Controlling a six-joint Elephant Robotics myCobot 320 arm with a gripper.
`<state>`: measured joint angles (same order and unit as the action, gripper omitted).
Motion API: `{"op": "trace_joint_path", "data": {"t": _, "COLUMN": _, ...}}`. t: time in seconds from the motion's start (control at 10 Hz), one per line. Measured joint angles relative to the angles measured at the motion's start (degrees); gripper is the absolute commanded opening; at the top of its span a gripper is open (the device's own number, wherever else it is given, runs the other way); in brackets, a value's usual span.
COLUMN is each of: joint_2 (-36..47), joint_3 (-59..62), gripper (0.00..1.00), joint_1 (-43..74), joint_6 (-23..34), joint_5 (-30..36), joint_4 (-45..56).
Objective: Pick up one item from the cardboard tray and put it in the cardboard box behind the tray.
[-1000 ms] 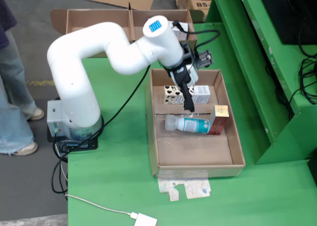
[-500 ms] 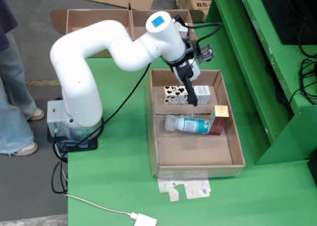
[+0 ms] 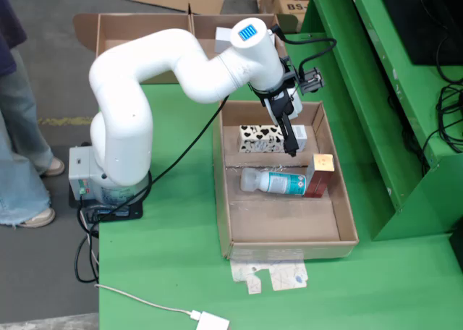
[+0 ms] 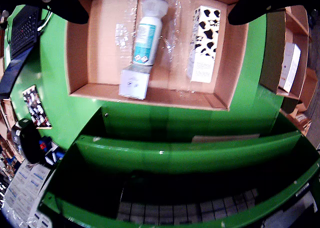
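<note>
The hand [image 3: 291, 143], fingers spread and empty, hung over the right end of the spotted carton [image 3: 273, 138], whose long axis ran across the tray [image 3: 224, 221].

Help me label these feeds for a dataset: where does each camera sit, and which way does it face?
View from above: fixed high in front of the green table, looking down at the whole white arm and cardboard tray.
View riding on the gripper: looks down past two dark fingers at the tray.
Shared: cow-print carton, bottle.
</note>
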<state>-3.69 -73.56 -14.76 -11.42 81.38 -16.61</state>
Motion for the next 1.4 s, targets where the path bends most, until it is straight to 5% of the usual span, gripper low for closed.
{"op": "trace_joint_path", "data": {"t": 0.8, "joint_2": -22.9, "joint_3": 21.4, "gripper": 1.00, "joint_1": 5.8, "joint_6": 2.9, "joint_5": 5.1, "joint_4": -2.1}}
{"op": "trace_joint_path", "data": {"t": 1.4, "joint_2": -27.3, "joint_3": 12.7, "gripper": 1.00, "joint_1": 6.3, "joint_6": 2.8, "joint_5": 5.0, "joint_4": -8.1}}
